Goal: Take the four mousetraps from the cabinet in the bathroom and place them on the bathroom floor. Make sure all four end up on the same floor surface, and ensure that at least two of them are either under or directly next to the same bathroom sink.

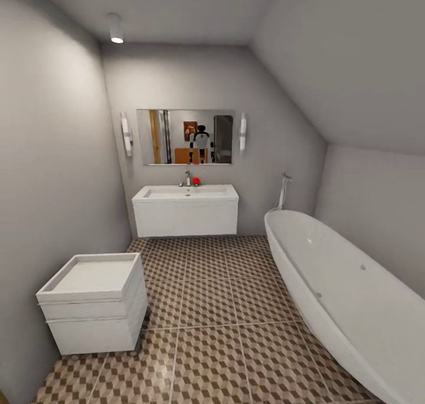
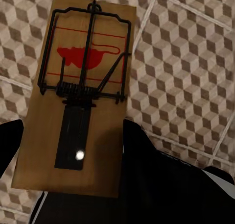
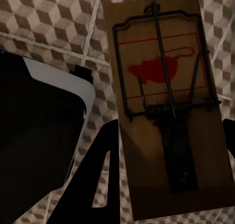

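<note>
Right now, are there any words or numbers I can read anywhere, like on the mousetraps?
No readable words, numbers or brand names anywhere.
Left-hand mousetrap: only a red mouse picture and red lines, no letters.
Right-hand mousetrap: the same red mouse picture and lines, no letters.
Mirror above the sink: a small framed picture shows in the reflection, too blurred to tell any writing.

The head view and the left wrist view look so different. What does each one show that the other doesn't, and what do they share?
The head view alone shows the room: the white sink under a mirror, a bathtub and a small white drawer unit. The left wrist view alone shows a mousetrap with a red mouse print, held between the dark fingers of the left gripper. Both show the cube-patterned bathroom floor.
</note>
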